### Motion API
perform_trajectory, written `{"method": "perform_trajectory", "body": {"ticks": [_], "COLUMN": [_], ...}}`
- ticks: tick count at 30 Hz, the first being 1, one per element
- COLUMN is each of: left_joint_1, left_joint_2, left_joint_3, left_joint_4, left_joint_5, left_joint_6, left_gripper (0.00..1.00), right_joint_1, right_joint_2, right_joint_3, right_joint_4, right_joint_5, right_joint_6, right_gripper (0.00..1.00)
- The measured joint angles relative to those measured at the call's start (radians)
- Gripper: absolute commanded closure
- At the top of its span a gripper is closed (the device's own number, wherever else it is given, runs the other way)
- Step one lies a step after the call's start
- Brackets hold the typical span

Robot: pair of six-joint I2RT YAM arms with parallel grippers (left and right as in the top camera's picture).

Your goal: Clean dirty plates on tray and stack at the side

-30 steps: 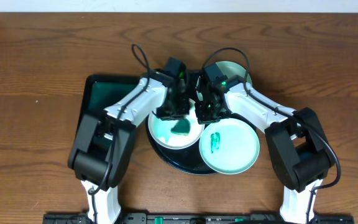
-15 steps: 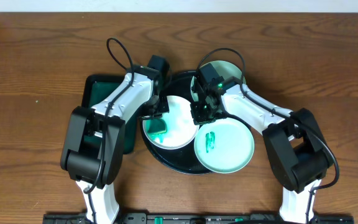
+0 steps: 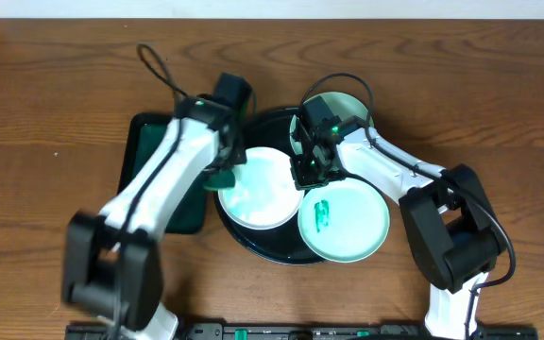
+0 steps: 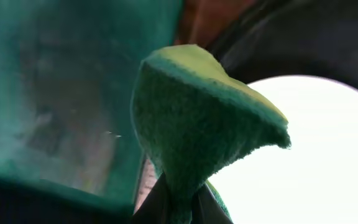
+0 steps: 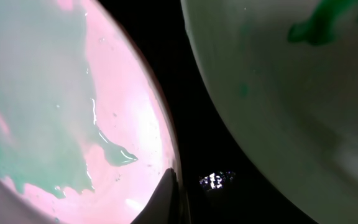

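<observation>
A green scouring sponge (image 4: 197,124) with a lighter top layer is being pinched at its lower end by the left gripper (image 4: 176,208), whose jaws are being kept narrow on it. In the overhead view this gripper (image 3: 223,173) is being held over the left rim of the large round glossy black tray (image 3: 274,127), just beside the rectangular dark green tray (image 3: 149,142). The small round white plate (image 3: 258,194) is being carried on the black tray's left half, a green smear showing on it. A light turquoise plate (image 3: 348,227) with a green smear (image 3: 324,215) is being borne at the tray's front right, touching or nearly touching the white plate. A second light turquoise plate (image 3: 352,106) is being partly hidden behind the right arm at the tray's back right. The right gripper (image 3: 308,173) is being held down at the white plate's right rim; its jaws are being kept closed.
</observation>
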Motion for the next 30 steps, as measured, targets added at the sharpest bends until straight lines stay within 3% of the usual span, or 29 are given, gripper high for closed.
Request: {"method": "perform_trajectory", "body": {"ticks": [5, 14, 30], "left_joint_1": [0.031, 0.194, 0.303], "left_joint_2": [-0.116, -0.116, -0.047], "left_joint_3": [0.000, 0.000, 0.000], "left_joint_4": [-0.050, -0.106, -0.108], "left_joint_5": [-0.008, -0.013, 0.040], "left_joint_6": [0.000, -0.001, -0.001], "left_gripper": [0.93, 0.93, 0.93], "right_joint_1": [0.000, 0.000, 0.126], "right_joint_2": [0.000, -0.021, -0.228], "right_joint_3": [0.000, 0.028, 0.056], "right_joint_4": [0.002, -0.023, -0.023], "right_joint_5": [0.001, 0.048, 0.417], "right_joint_6": [-0.013, -0.105, -0.277], "right_gripper": [0.99, 0.99, 0.99]}}
